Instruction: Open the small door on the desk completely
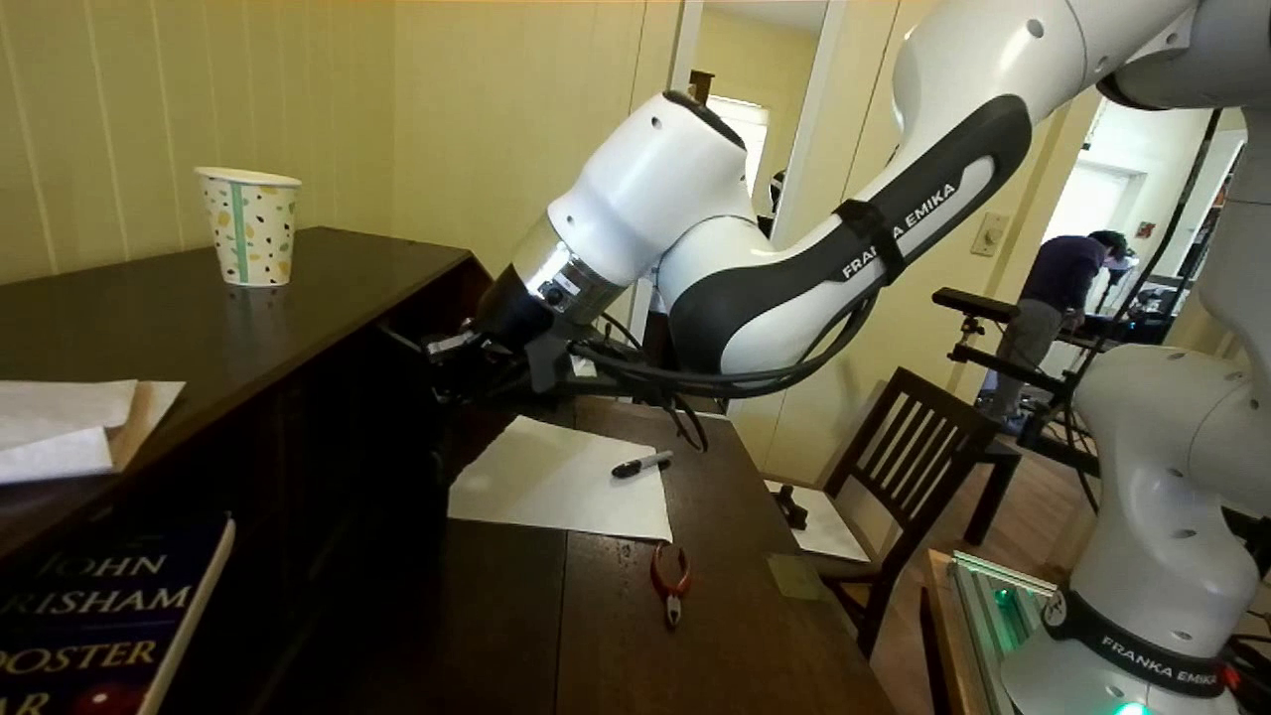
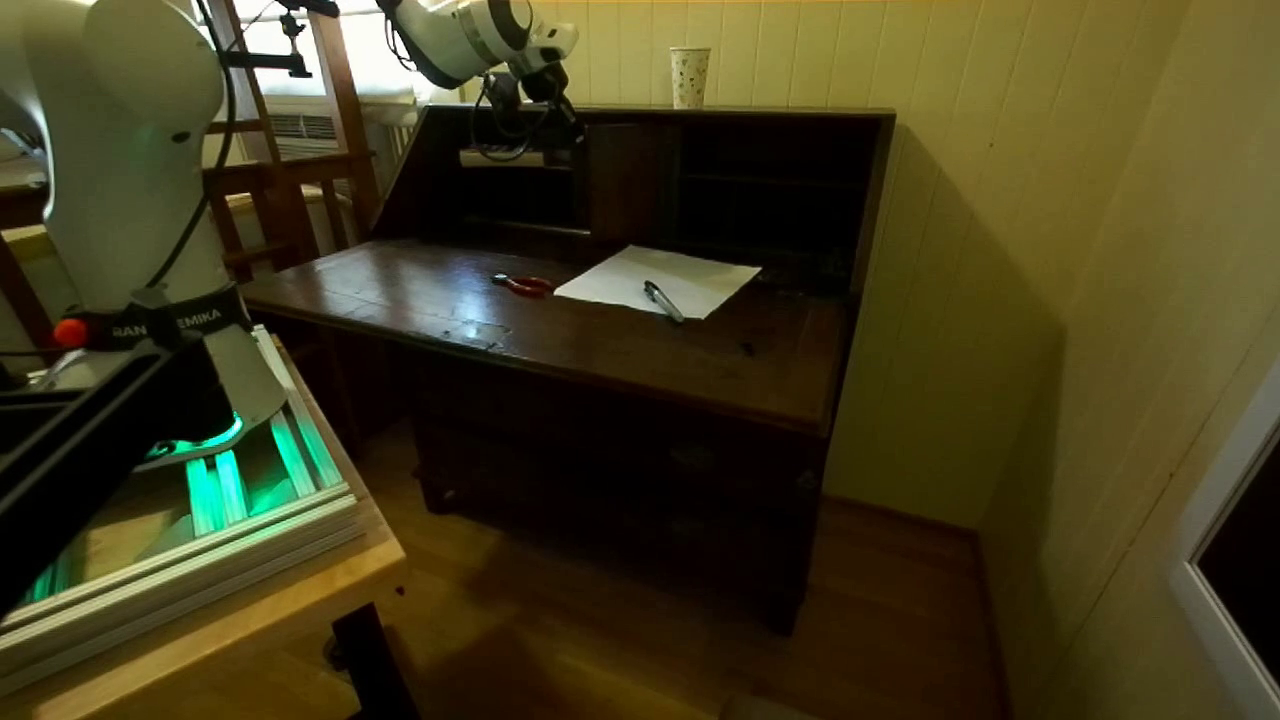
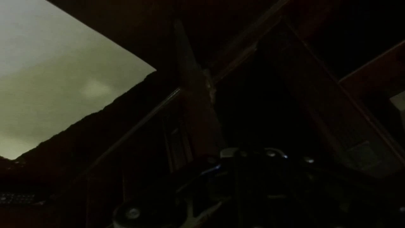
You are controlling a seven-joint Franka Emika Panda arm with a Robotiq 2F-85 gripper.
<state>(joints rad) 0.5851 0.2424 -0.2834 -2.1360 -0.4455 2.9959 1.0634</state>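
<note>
Small door [image 2: 633, 180] near closed hand [image 3: 257, 155], contact unclear

cup [image 1: 251, 228]: atop desk [image 1: 348, 268] | paper [image 1: 561, 482]: on writing surface [image 2: 420, 280] | marker [image 1: 640, 464]: on paper | pliers [image 1: 671, 588]: beside paper

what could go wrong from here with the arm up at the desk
The gripper is close to the upper section of the desk, so a bump might shake or tip the cup on top. Cables hang loose near the gripper and could snag on the desk. The wrist view is very dark, so a poor hold could go unnoticed.
</note>
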